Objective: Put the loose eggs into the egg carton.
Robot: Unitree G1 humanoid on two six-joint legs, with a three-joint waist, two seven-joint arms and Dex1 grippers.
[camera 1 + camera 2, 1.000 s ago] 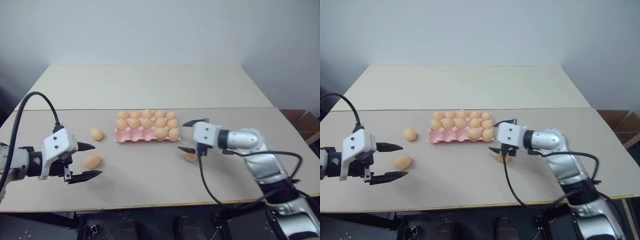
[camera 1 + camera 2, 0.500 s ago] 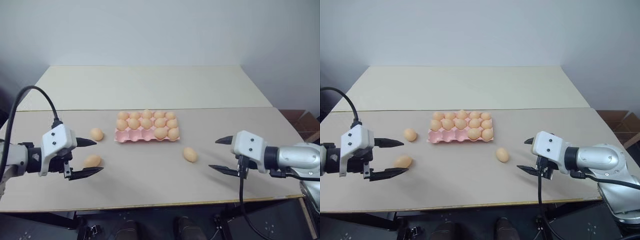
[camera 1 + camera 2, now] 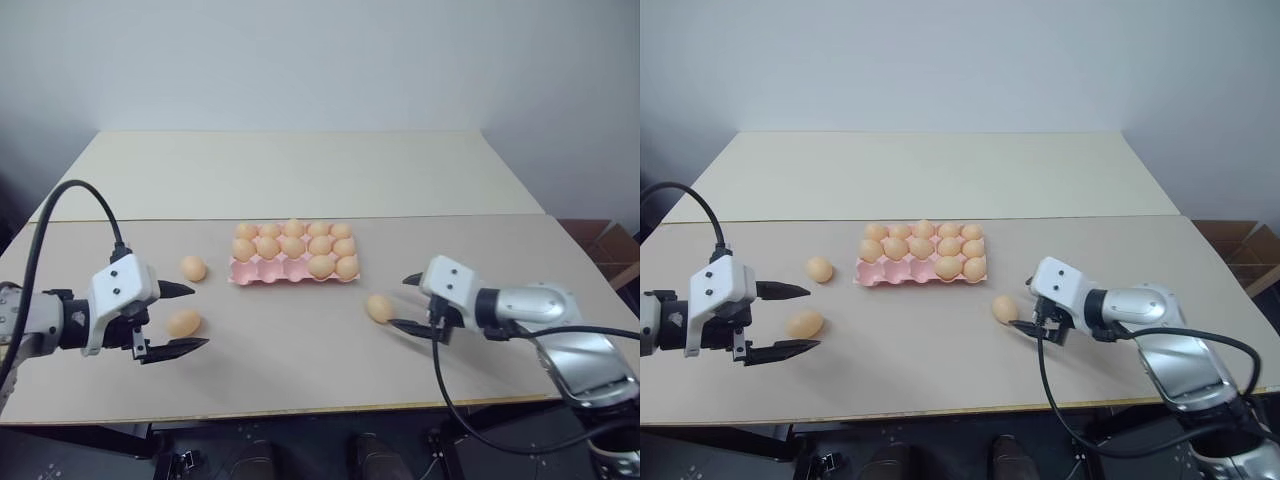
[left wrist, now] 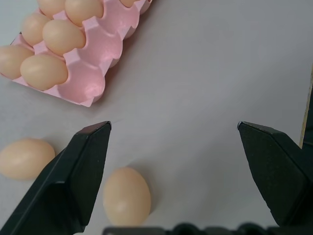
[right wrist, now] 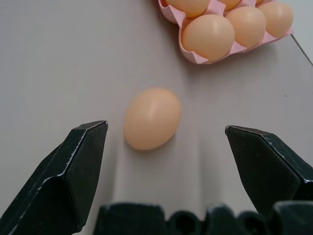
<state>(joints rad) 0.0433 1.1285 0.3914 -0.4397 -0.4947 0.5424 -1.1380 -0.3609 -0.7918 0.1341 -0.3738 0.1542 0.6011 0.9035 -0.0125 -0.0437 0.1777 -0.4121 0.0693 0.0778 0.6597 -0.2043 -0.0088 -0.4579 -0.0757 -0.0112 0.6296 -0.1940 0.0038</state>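
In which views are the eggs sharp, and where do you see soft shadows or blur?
Right wrist view: the loose egg is sharp, with a faint shadow on the table. Left wrist view: the near egg is slightly soft and the egg carton is clear. Left eye view: even light, no glare, and pale shadows under the carton.

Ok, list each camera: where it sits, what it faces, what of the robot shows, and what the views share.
Left and right eye views: on the head, looking down at the table, egg carton and three loose eggs; both arms show.
Left wrist view: looks past the open left gripper at two loose eggs.
Right wrist view: looks past the open right gripper at one loose egg.
Shared: every view shows the carton.
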